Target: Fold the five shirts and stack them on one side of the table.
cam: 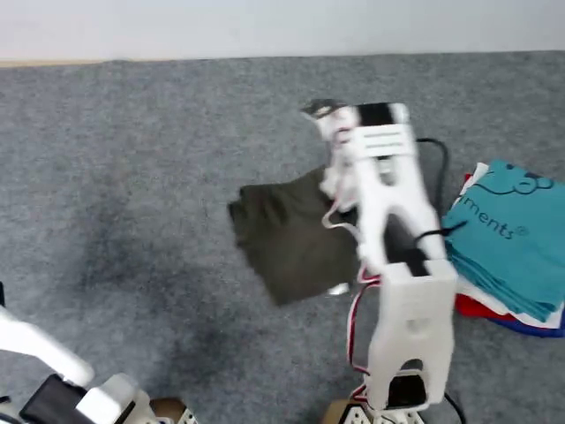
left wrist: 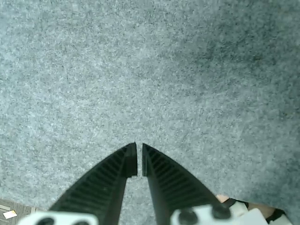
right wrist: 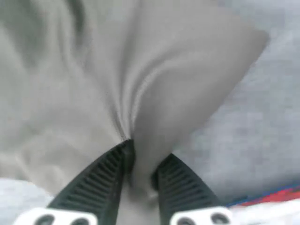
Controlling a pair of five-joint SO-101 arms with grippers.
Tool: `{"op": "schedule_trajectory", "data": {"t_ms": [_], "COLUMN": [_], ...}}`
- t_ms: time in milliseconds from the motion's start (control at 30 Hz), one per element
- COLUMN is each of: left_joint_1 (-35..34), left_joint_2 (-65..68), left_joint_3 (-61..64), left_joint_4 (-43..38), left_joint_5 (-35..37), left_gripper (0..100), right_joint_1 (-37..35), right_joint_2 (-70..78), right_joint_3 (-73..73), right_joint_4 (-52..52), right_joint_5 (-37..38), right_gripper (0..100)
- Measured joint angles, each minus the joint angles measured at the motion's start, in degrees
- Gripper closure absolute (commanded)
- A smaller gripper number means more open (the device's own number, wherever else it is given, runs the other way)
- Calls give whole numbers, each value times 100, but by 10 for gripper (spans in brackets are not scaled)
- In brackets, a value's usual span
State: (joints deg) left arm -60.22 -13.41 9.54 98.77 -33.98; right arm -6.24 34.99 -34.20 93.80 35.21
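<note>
We judged this the last shirt. Our right gripper (right wrist: 133,146) pinched a fold of the soft, creased olive shirt (cam: 282,238), a rough rectangle lying mid-table on grey felt (cam: 132,177). Next it needed carrying right onto the folded stack (cam: 508,234) without unfolding. Our left gripper (left wrist: 139,159) sat closed, empty, near left.

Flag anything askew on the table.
The olive shirt lies skewed mid-table, its cloth puckered where the right gripper pinches it. The stack beside it is uneven: red and blue edges stick out under the teal shirt.
</note>
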Motion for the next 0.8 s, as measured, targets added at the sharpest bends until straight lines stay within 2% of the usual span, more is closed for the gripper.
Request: {"op": "schedule_trajectory", "data": {"t_ms": [100,200,267,400,467,633,800], "left_joint_1": [0,0,0,0,0,0,88], "left_joint_2": [0,0,0,0,0,0,0], "left_joint_3": [0,0,0,0,0,0,0], "left_joint_4": [0,0,0,0,0,0,0], "left_joint_5": [0,0,0,0,0,0,0], "left_gripper": [974,974,974,974,974,974,974], "right_joint_1": [193,62,-105,-404,-422,-404,-659], "right_joint_2": [0,62,149,229,229,62,-545], "right_joint_3": [0,0,0,0,0,0,0], "right_joint_4": [-800,-1451,-1732,-1969,-1987,-2075,-1978], "right_joint_5": [1301,2163,2347,2391,2145,1002,-607], "right_gripper": [987,986,957,806,775,775,812]}}
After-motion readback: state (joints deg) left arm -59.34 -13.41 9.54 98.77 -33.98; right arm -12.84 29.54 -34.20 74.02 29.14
